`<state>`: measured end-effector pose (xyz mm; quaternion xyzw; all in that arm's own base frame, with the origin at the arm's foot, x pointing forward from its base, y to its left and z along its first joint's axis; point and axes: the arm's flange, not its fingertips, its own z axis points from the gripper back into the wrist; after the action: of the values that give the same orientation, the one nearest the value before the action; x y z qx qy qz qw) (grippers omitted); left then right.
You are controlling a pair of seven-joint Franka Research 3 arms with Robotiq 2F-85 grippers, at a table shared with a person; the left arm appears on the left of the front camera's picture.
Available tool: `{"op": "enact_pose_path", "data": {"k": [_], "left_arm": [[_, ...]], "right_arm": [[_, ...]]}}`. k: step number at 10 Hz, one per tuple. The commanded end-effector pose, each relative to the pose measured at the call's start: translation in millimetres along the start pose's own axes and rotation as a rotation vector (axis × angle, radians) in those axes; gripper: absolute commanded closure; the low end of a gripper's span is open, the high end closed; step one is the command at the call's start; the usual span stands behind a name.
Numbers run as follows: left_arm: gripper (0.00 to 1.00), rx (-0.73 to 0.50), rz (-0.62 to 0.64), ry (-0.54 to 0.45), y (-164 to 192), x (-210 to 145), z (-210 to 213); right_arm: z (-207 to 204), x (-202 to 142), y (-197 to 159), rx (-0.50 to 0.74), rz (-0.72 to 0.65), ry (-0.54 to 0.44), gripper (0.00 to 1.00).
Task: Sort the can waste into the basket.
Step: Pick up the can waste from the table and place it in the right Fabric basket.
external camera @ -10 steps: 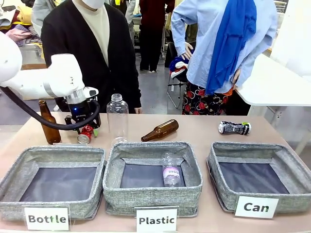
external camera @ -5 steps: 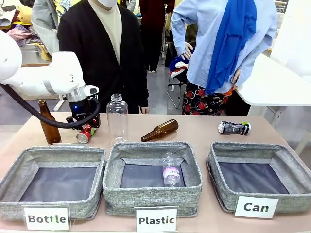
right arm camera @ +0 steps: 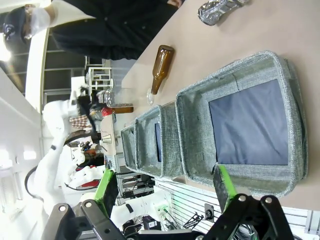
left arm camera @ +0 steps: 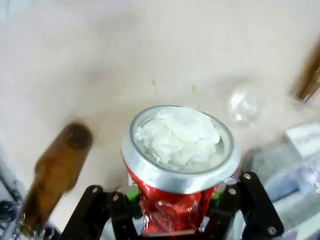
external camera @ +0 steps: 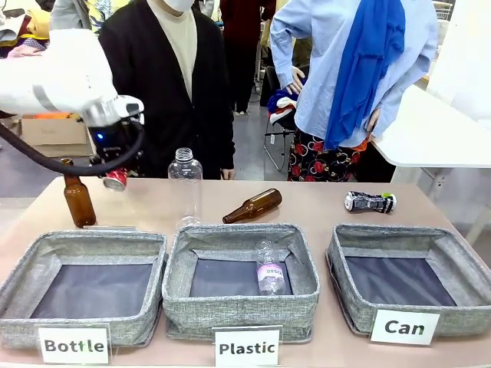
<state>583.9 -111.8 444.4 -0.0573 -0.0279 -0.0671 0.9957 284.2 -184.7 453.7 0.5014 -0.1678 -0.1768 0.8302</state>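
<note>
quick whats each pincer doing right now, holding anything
Left pincer: shut on the red can, held above the table.
Right pincer: open, holding nothing.

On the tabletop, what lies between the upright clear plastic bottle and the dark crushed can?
Front view: one brown glass bottle lying on its side, between the clear plastic bottle and the dark can; otherwise bare table.

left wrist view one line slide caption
Crushed red can clamped in the jaws of the left gripper, above the table, brown bottle alongside.

table (external camera: 314, 208) carries 3 baskets (external camera: 399, 231), 2 brown bottles (external camera: 253, 206), 1 clear bottle (external camera: 185, 188), 1 dark can (external camera: 370, 202).
</note>
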Motion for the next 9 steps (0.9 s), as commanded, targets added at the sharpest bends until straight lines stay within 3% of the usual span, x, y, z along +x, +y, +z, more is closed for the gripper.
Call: {"op": "enact_pose_path", "data": {"k": [1, 2, 3, 6, 7, 8, 9], "left_arm": [[1.00, -0.045, -0.164, -0.036, 5, -75, 37], [1.00, -0.091, -0.331, 0.022, 4, -110, 52], [1.00, -0.141, -0.590, 0.071, 6, -157, 67], [1.00, -0.215, -0.991, 0.128, 33, -253, 83], [1.00, -0.217, -1.070, 0.099, 49, -267, 86], [1.00, -0.328, -1.049, 0.062, 71, -255, 93], [1.00, -0.227, -0.966, 0.105, 27, -263, 80]], "right_arm": [[0, 2, 0, 0.027, 0.027, -0.011, 0.00], [0, 2, 0, 0.027, 0.027, -0.011, 0.00], [0, 2, 0, 0.027, 0.027, -0.011, 0.00], [0, 2, 0, 0.027, 0.027, -0.011, 0.00], [0, 2, 0, 0.027, 0.027, -0.011, 0.00], [0, 2, 0, 0.027, 0.027, -0.011, 0.00], [0, 2, 0, 0.027, 0.027, -0.011, 0.00]]}}
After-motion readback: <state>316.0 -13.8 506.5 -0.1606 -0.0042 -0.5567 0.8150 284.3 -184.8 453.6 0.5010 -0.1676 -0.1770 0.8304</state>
